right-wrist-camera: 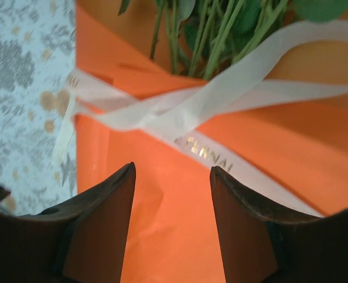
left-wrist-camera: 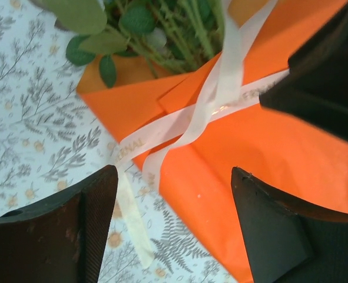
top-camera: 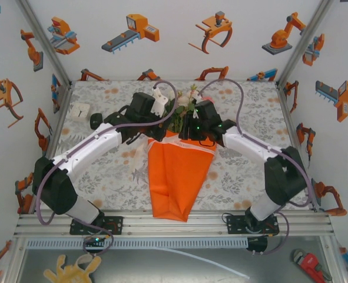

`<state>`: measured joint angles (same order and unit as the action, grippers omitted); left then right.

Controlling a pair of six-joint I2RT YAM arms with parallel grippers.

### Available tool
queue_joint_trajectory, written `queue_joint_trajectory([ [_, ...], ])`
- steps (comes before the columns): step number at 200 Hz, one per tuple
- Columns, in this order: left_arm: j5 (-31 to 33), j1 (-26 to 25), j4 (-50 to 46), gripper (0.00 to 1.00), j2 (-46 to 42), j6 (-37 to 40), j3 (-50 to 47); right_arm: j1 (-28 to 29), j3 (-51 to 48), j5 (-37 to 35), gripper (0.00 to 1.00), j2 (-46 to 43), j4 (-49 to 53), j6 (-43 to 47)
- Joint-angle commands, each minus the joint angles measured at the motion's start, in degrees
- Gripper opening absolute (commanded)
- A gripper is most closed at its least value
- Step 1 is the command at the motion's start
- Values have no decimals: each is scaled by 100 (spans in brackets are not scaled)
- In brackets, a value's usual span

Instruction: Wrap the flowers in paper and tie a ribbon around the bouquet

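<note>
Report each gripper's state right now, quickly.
Left gripper: open, nothing held, ribbon below it.
Right gripper: open, nothing held, over the paper.

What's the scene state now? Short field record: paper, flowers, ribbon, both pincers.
paper: orange, folded into a cone around the stems, lying on the patterned tablecloth
flowers: sticking out of the cone's wide far end
ribbon: cream strip crossed over itself on the cone near its opening; one end trails onto the cloth; cannot tell if knotted
left pincer: open, over the ribbon crossing, holding nothing
right pincer: open, over the paper beside the crossing, holding nothing
</note>
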<state>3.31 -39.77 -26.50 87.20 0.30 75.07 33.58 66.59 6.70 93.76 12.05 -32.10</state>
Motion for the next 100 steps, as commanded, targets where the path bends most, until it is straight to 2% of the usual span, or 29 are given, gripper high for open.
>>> queue_joint_trajectory([
  [1,266,55,140,72,-280,226,-141,-19,546,-647,53,456,97,-32],
  [51,103,102,523,72,-331,5,-474,104,1298,-720,47,1464,321,-245],
  [74,83,110,550,73,-280,-25,-510,140,1505,-925,30,1678,603,-260],
  [100,12,114,606,74,-295,6,-601,140,1431,-1096,10,1467,658,-231],
])
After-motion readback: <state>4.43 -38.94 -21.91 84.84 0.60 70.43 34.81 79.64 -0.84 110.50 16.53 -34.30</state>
